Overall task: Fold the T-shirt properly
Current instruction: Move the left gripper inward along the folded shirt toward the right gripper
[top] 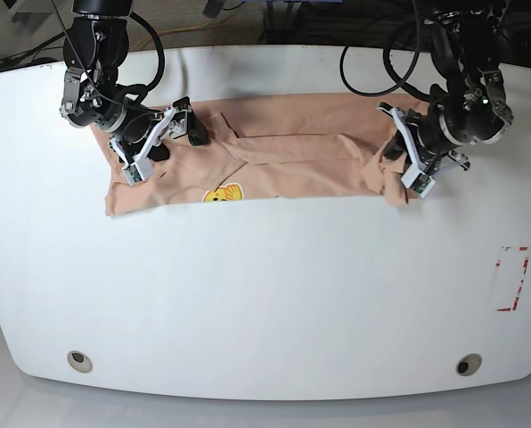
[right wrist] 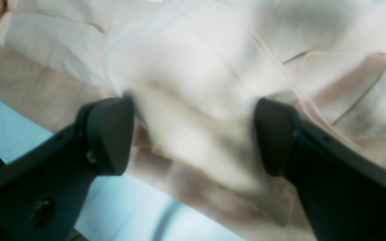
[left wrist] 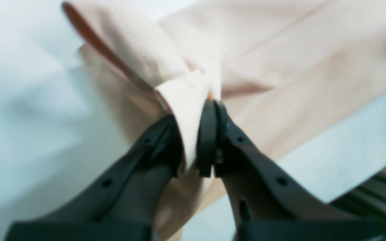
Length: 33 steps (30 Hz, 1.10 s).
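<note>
The left claw point(left wrist: 193, 140) is clenched on a bunched fold of the T-shirt point(left wrist: 280, 67), its two black fingers point(left wrist: 207, 134) pressing the peach cloth between them. In the base view this claw point(top: 406, 169) sits at the shirt's end nearer the right edge of the worktop point(top: 274, 294). The right claw point(right wrist: 193, 134) is released, its pads point(right wrist: 109, 134) spread wide with rumpled cloth between them; whether they touch it cannot be told. In the base view it point(top: 163, 138) hovers over the shirt's other end, toward the far left corner. The T-shirt point(top: 274, 160) lies stretched along the far edge, partly folded, a small yellow print point(top: 223, 193) showing on its near side.
</note>
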{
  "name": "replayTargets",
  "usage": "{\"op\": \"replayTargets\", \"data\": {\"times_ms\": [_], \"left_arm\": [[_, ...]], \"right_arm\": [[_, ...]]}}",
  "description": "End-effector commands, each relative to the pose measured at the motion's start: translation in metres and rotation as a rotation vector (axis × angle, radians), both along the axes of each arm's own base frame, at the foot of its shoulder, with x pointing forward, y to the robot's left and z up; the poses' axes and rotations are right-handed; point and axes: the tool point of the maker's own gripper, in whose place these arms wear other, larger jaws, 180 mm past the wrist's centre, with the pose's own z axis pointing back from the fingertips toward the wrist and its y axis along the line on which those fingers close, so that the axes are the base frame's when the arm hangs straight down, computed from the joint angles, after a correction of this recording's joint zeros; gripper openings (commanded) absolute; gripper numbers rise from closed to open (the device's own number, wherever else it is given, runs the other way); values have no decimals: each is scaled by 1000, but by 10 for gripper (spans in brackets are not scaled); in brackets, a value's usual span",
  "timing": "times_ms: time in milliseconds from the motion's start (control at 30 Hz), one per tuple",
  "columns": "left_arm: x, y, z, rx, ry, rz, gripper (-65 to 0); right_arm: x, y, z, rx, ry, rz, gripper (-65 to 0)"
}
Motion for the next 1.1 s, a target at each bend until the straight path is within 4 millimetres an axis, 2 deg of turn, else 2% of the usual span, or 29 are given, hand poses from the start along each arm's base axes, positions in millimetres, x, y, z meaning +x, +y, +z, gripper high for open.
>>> {"op": "replayTargets", "data": {"times_ms": [0, 367, 733, 900, 967, 1067], "left_arm": [[12, -22, 13, -35, -55, -43, -647], [24, -112, 33, -153, -105, -233, -647], [33, -146, 13, -219, -3, -263, -644], [32, -162, 12, -254, -12, -297, -642], [31, -168, 11, -262, -9, -312, -608], [35, -177, 12, -299, 15, -265, -471]], "right_arm": [[1, -3, 2, -17, -4, 6, -106], [4, -3, 4, -5, -21, -7, -106], [5, 4, 3, 16, -22, -17, -106], [5, 6, 3, 20, -21, -13, -106], [4, 6, 3, 20, -22, -12, -106], [4, 7, 3, 20, -23, -10, -106]]}}
